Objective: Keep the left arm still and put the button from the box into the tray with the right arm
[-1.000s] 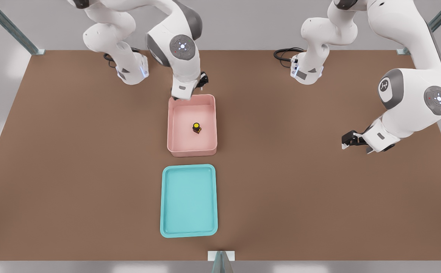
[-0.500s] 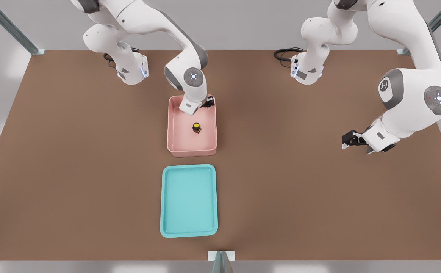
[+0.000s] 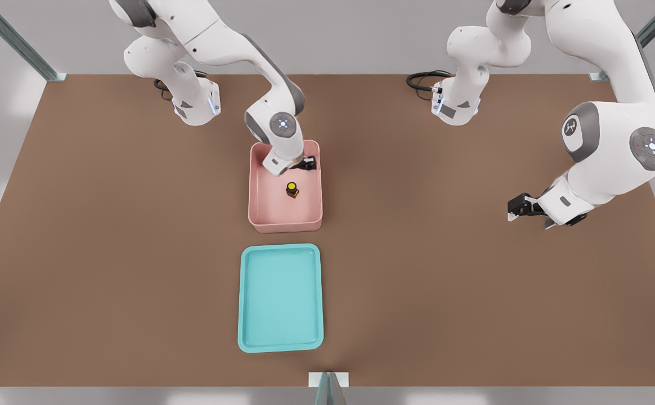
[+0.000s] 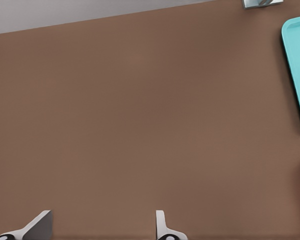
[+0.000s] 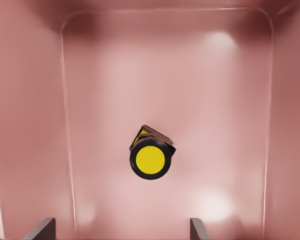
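Inside the far end of the pink box [image 3: 285, 216], just behind the button [image 3: 292, 189], hangs the gripper [image 3: 307, 165], fingers [image 5: 40, 229] spread wide and apart from the yellow cap, holding nothing. Reaches in from the table's far edge, the right arm [image 3: 232, 50] bent, wrist pointing down. Nearer the table's front edge, apart from the box, lies the turquoise tray [image 3: 281, 346].

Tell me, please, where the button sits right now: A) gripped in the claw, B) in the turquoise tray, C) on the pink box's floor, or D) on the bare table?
C: the button stands on the floor of the pink box, with the open claw above it, not touching.
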Controlling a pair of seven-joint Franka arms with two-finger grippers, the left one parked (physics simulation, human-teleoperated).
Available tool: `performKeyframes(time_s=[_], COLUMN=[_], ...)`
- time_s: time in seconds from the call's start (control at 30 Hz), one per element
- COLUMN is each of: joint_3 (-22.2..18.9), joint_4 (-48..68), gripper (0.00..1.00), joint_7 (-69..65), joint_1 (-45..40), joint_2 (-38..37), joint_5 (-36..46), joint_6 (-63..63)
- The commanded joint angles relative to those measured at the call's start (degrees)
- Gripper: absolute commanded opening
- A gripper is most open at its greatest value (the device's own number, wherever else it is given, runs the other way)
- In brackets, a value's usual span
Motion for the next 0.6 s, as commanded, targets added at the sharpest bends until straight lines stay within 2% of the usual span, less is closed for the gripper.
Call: performKeyframes(time_s=[0.0,0.13,0.33,0.57], joint_3=[-0.36,-0.45,-0.45,-0.1], joint_4=[-0.53,-0.09,4.39,5.62], gripper=[1.0,1.0,1.0,1.0], joint_7=[6.02,-0.4,-2.51,-3.56], joint_1=[-1.36,-5.32,-5.67,-5.14], joint_2=[-0.26,-0.35,5.89,8.09], joint_5=[-0.03,-0.03,-0.73,-0.73], joint_6=[5.28,4.93,5.55,5.37])
